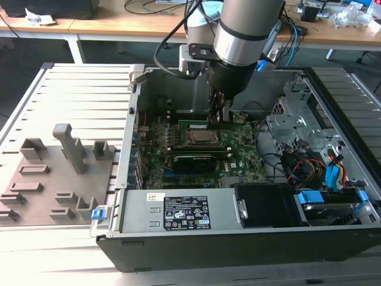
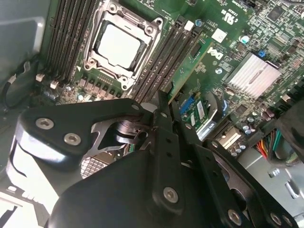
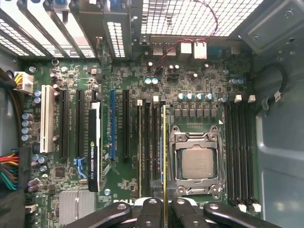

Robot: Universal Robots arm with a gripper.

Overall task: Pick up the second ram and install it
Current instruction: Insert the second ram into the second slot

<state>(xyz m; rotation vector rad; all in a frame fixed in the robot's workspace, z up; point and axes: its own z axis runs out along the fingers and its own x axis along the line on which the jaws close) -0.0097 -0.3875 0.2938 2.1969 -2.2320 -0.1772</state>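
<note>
My gripper [image 1: 219,113] hangs inside the open computer case [image 1: 196,238], low over the motherboard [image 1: 244,156], and it is clenched on the second ram [image 3: 164,156]. In the first wrist view the stick shows edge-on as a thin green-yellow line running away from my fingers [image 3: 148,209], which pinch its near end from both sides. It stands on edge in line with the bank of dark memory slots [image 3: 148,152] just beside the processor socket [image 3: 197,161]; whether it is seated fully in a slot, I cannot tell. In the second wrist view the same green board [image 2: 190,64] slants up from between my black finger links, alongside the slots next to the socket [image 2: 118,45].

In the exterior view, taking the socket [image 1: 199,136] as the dial's centre, my gripper comes down at about 1 o'clock and the black expansion card [image 1: 193,161] lies at 6 o'clock. The power supply [image 1: 178,211] with its label sits further out at 6 o'clock, the drive cage [image 1: 297,122] at about 3 o'clock, and the grey fixture plate [image 1: 56,179] with its blocks rests outside the case at 9 o'clock.
</note>
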